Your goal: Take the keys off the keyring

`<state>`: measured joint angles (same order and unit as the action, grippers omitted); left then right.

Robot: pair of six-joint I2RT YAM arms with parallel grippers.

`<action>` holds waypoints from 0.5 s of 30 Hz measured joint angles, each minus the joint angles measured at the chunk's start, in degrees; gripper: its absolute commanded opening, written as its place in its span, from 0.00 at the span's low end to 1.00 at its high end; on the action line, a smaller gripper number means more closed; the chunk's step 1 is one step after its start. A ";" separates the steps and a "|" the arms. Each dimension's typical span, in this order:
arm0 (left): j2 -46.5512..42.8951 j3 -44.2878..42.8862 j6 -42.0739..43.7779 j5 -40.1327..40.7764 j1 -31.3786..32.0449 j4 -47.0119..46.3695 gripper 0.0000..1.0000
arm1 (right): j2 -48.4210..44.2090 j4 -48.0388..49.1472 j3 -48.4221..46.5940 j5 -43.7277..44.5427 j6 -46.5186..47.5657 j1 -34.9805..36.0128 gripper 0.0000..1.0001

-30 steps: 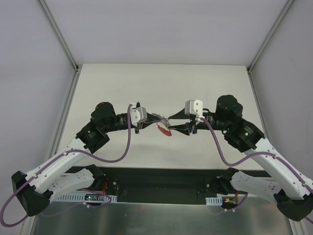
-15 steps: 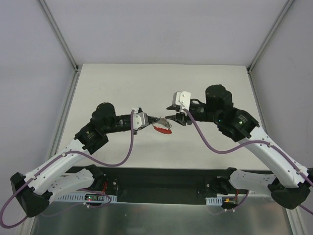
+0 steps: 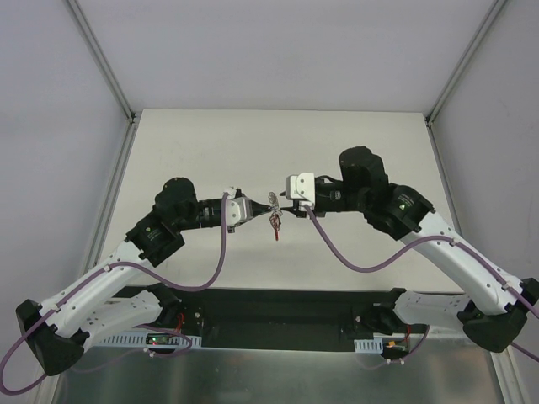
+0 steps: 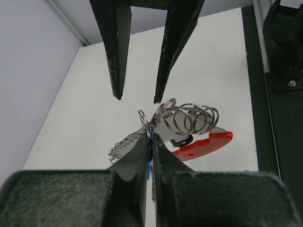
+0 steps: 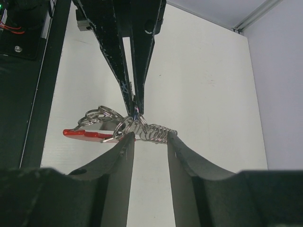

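My left gripper [image 4: 150, 138] is shut on one wire ring of the keyring [image 4: 189, 118], which it holds in the air over the table. Several linked silvery rings hang from that ring, along with a flat grey key [image 4: 214, 126] and the red tag [image 4: 203, 144]. In the top view the red tag [image 3: 276, 227] hangs down between the two arms. My right gripper [image 5: 150, 136] faces the left one, open, with its fingertips just short of the rings [image 5: 158, 131]. In the left wrist view the right gripper [image 4: 137, 98] comes down from above.
Below the keyring lies the white table [image 3: 202, 151], with grey walls and metal corner posts around it. Both arm bases and a black strip with cables run along the near edge [image 3: 278, 311].
The right arm has swung left and forward, and its fingertips are now just short of the rings. Both wrists have rolled. The red tag, which lay sideways, now hangs down.
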<state>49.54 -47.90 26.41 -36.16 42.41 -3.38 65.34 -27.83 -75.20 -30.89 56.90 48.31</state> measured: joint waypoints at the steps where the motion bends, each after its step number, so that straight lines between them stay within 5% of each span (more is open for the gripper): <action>1: -0.02 0.00 0.00 -0.07 0.00 0.00 0.00 | 0.13 -0.07 0.00 0.00 0.26 0.11 0.36; 15: -0.07 0.00 -0.02 -1.22 -0.02 0.11 0.00 | 2.80 -0.35 0.00 1.73 3.76 3.34 0.21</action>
<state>49.47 -47.90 26.39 -37.39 42.39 -3.27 68.14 -28.18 -75.20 -29.17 60.66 51.66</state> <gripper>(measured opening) 0.020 0.281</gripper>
